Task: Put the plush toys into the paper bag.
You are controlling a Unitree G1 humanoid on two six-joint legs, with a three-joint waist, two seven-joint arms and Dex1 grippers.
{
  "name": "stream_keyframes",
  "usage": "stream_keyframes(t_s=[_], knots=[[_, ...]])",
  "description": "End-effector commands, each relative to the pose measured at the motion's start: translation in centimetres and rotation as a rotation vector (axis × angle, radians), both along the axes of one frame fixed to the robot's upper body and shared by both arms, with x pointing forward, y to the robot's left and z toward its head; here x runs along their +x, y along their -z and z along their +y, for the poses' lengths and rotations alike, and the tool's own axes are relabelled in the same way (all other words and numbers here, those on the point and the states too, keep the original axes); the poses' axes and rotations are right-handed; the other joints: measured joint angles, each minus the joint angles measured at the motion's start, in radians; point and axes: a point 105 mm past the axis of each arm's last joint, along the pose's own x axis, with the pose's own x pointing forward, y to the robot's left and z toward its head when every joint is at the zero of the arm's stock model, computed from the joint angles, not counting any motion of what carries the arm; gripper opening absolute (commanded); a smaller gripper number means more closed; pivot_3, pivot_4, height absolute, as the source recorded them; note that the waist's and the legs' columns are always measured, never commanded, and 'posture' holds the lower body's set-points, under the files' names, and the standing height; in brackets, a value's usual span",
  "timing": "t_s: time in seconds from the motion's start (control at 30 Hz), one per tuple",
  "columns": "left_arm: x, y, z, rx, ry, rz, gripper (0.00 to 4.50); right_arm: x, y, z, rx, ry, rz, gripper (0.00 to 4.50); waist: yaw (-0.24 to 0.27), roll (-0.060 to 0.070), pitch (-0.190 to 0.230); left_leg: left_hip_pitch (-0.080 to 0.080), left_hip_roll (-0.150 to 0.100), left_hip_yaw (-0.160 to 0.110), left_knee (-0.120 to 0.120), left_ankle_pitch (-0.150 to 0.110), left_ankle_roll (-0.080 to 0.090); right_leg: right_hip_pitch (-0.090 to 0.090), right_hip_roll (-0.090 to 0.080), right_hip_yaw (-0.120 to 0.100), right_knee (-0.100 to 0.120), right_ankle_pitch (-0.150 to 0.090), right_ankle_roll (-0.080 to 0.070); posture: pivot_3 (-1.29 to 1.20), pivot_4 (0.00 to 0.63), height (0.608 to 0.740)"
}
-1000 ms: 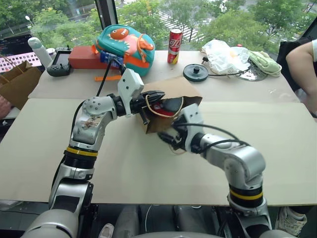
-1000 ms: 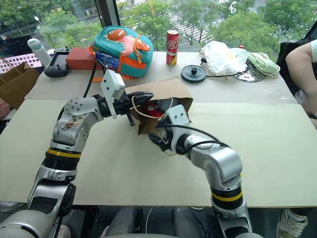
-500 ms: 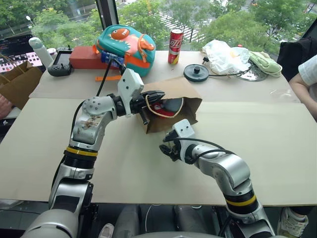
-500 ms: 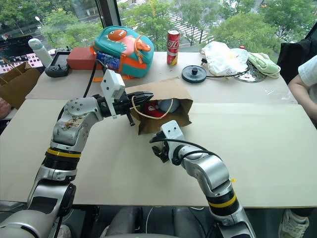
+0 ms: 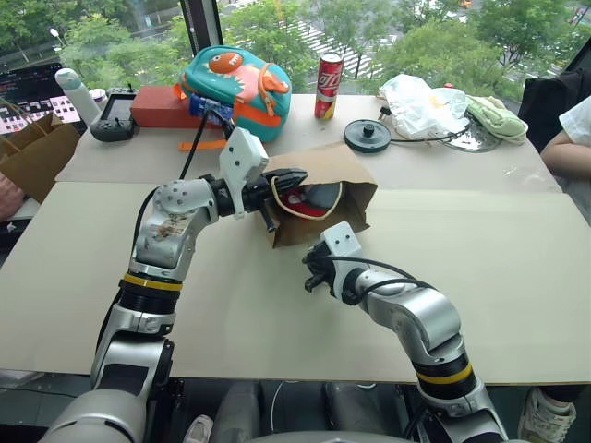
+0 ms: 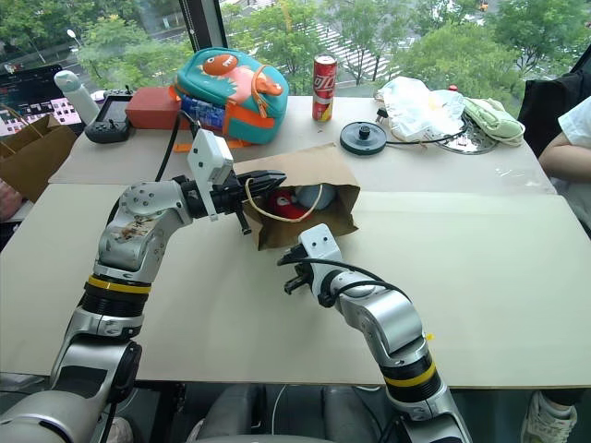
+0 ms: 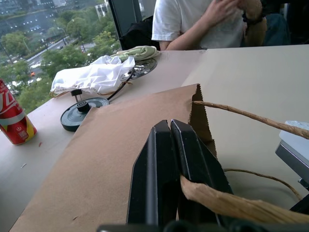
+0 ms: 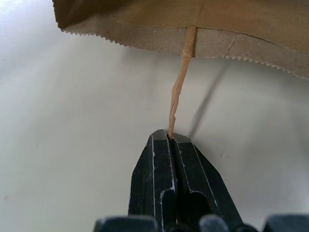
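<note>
Left eye view: the paper bag [image 5: 323,198] lies on its side on the table [image 5: 517,277], mouth turned toward the robot. Inside the mouth sit the plush toys, the red toy [image 5: 297,200] nearest the opening and the bluish-grey toy [image 5: 323,197] just behind it, touching it. The left gripper [image 5: 284,178] reaches level to the upper edge of the bag's mouth; in the left wrist view its fingers [image 7: 166,169] are closed on a twisted cord handle [image 7: 251,118], gripped between them. The right gripper [image 5: 314,274] sits low over the table just in front of the bag, pointing toward it; in the right wrist view its fingers [image 8: 164,174] are closed tight on the end of the lower cord handle [image 8: 179,87], which runs straight up to the bag's serrated edge.

Along the far side of the table stand a teal dinosaur backpack [image 5: 235,78], a red can [image 5: 327,72], a black round lid [image 5: 367,135], a crumpled white plastic bag [image 5: 420,101] and a green cloth [image 5: 494,115]. A darker brown bag [image 5: 32,152] stands at the table's left end. A person's arm [image 5: 565,148] rests at the right edge.
</note>
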Motion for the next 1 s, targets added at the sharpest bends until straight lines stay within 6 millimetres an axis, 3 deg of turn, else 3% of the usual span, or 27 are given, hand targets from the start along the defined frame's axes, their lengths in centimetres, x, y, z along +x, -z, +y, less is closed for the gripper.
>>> stream_keyframes(t_s=[0.03, 0.2, 0.37, 0.63, 1.0], knots=[[-0.1, -1.7, 0.0, -0.033, 0.002, -0.045, 0.00, 0.4, -3.1, -1.6, 0.059, 0.036, -0.109, 0.02, 0.000, 0.000, 0.000, 0.000, 0.000, 0.000, 0.000, 0.000, 0.000, 0.000, 0.000, 0.000, 0.000, 0.000, 0.000, 0.00, 0.150, 0.733], [-0.1, -2.4, -0.1, -0.106, 0.007, 0.001, 0.00, -1.0, -7.4, -3.4, 0.103, -0.024, -0.236, 0.02, 0.002, 0.000, 0.000, -0.001, -0.001, 0.000, 0.000, 0.000, 0.000, 0.000, -0.001, 0.000, 0.000, 0.000, 0.000, 0.00, 0.150, 0.733], [0.5, -3.7, 0.3, -0.276, -0.008, 0.139, 0.00, -2.7, -10.7, -3.7, 0.080, -0.126, -0.338, 0.02, -0.002, 0.000, 0.000, 0.000, 0.000, -0.001, 0.000, 0.000, 0.000, 0.000, 0.000, 0.000, 0.000, 0.000, 0.000, 0.00, 0.150, 0.733], [2.5, -2.2, 2.1, -0.469, -0.155, 0.456, 0.00, -2.1, -12.8, -4.7, -0.017, -0.121, -0.395, 0.02, -0.001, 0.000, 0.000, 0.000, 0.000, -0.001, 0.000, 0.000, 0.000, 0.000, 0.000, 0.000, 0.000, 0.000, 0.001, 0.00, 0.150, 0.733], [1.2, 0.1, 0.7, -0.506, -0.136, 0.709, 0.00, -0.9, -13.0, -5.2, -0.062, -0.069, -0.391, 0.02, 0.002, 0.000, 0.000, -0.001, -0.001, -0.001, 0.000, 0.000, 0.000, 0.000, -0.001, 0.000, 0.000, 0.000, 0.001, 0.00, 0.150, 0.733]])
